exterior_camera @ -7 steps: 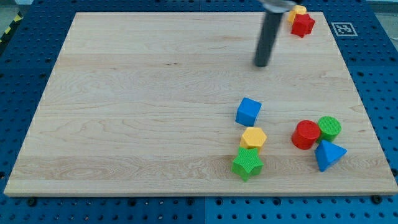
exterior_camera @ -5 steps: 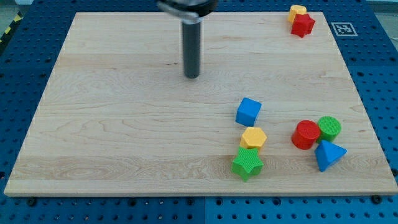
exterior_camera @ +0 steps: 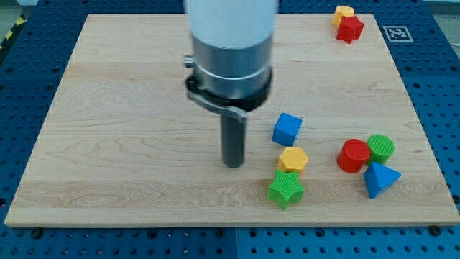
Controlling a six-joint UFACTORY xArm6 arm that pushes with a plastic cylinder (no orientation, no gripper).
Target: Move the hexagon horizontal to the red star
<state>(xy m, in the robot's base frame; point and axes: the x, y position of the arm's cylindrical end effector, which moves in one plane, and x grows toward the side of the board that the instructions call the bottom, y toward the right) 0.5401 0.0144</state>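
My tip (exterior_camera: 233,165) moved down-right – now just left of yellow hexagon (exterior_camera: 293,159); blocks unmoved, no gripper.

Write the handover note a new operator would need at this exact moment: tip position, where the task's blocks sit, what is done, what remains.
My tip rests on the wooden board, just to the view's left of the yellow hexagon block, a small gap between them.
The yellow hexagon lies near the view's bottom, touching the green star block below it; the blue cube is just above.
The red star block sits at the view's top right corner, a small yellow block against it.
Done: nothing yet; the hexagon is far below the red star's row.
Left: push the hexagon up level with the red star.
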